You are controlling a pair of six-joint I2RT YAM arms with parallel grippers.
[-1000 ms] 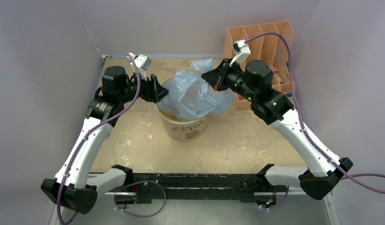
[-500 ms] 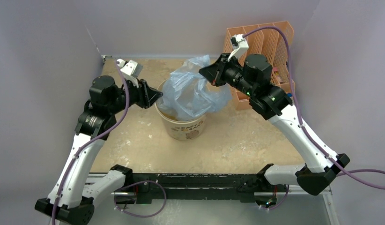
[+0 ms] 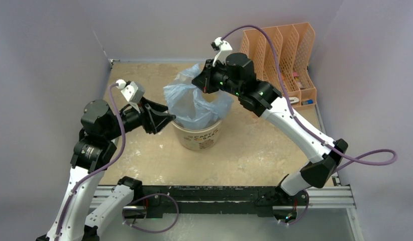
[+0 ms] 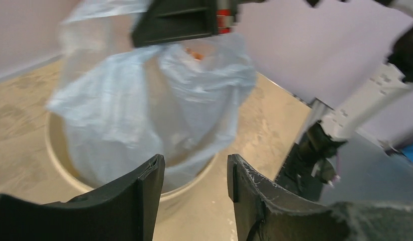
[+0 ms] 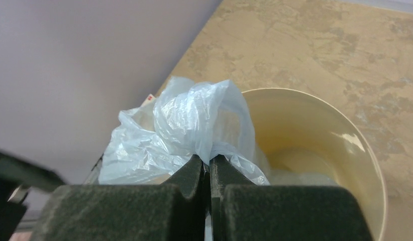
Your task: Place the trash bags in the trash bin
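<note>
The cream trash bin (image 3: 198,135) stands mid-table with the pale-blue trash bag (image 3: 192,103) bunched up out of its mouth. My right gripper (image 3: 196,82) hangs above the bin's far side, shut on a pinch of the bag (image 5: 194,120); the bin's inner wall (image 5: 315,135) shows to the right of it. My left gripper (image 3: 169,116) sits just left of the bin's rim, open, with nothing between its fingers (image 4: 149,186); the bag (image 4: 144,100) and bin rim (image 4: 59,160) lie right in front of it.
An orange mesh file organizer (image 3: 285,50) stands at the back right corner. Side walls close in the table on the left and right. Bare tabletop (image 3: 144,155) lies in front of the bin.
My right gripper has swung left over the bin, carrying the bag with it. My left arm has pulled away and up to the bin's left side, off the bag.
</note>
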